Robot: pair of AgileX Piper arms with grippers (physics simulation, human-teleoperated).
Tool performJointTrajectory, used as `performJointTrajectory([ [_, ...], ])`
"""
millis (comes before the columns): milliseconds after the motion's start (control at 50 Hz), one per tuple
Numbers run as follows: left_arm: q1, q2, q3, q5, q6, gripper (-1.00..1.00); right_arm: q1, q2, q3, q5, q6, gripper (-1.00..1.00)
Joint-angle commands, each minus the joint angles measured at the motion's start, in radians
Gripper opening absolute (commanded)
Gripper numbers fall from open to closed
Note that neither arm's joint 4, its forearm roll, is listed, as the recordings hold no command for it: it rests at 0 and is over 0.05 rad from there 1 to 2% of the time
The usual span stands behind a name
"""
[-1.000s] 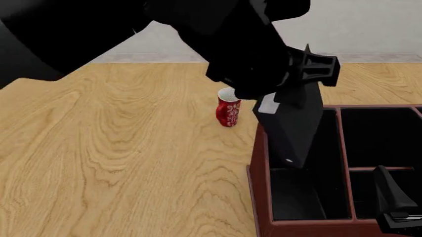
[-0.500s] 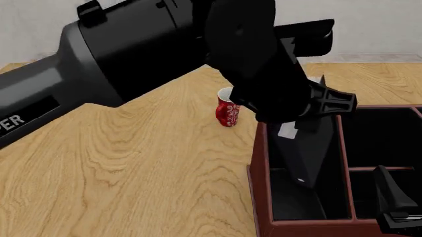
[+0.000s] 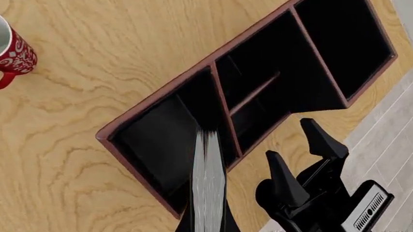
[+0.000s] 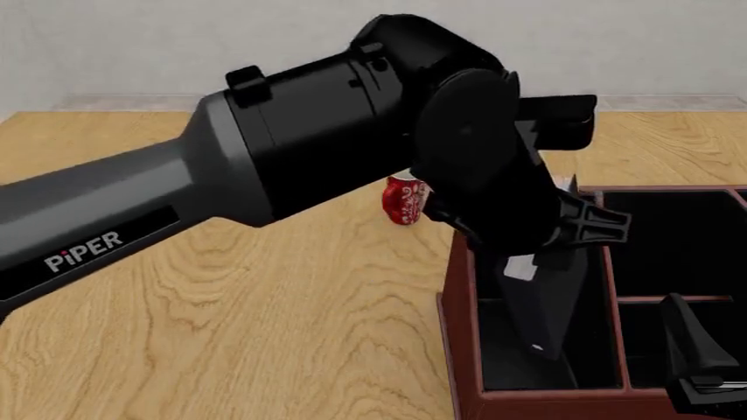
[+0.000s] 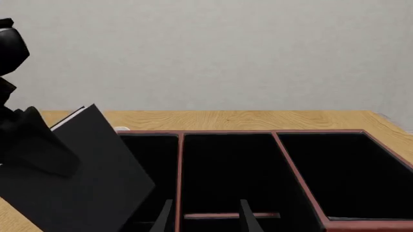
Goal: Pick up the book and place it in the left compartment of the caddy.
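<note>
**Black book held edge-down over the caddy's left section**

Black fingers of the right gripper (image 4: 701, 363) sit nearest the camera, at the caddy's near right corner. They stand apart with nothing between them, so this arm looks parked out of the way.

Just beyond lies the caddy (image 4: 457, 350), a reddish-brown wooden box with a black lining and thin dividers. Its left compartment (image 4: 513, 354) is a long section running front to back. Sections to its right are split by a crossbar. Every section that shows appears bare of contents, though the arm hides part of the left one.

Above that long section hangs the book (image 4: 548, 297), thin and black-covered. It is held on edge and tilted, one corner pointing down into the opening. From the left wrist its white page edges (image 3: 210, 183) run straight ahead from between the fingers, at an angle to the compartment's length. Lining it up would help the book slide in without striking wall or divider.

Left gripper (image 4: 548, 229) is pinched shut on the book's upper part. I cannot tell whether the lower corner touches the floor yet.

Farther back, a red patterned mug (image 4: 405, 200) stands upright on the wooden table (image 4: 233, 297), apart from the caddy.
</note>
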Motion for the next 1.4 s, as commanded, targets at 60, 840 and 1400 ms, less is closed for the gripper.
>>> performJointTrajectory([
  [60,-0.017,0.017,0.022,-0.029,0.042,-1.0,0.0,0.0,0.0,0.0,0.0,1.0],
  [840,-0.017,0.056,0.11,-0.119,0.012,-1.0,0.0,0.0,0.0,0.0,0.0,1.0],
  [1400,-0.04,0.116,0.114,-0.148,-0.011,-1.0,0.0,0.0,0.0,0.0,0.0,1.0],
])
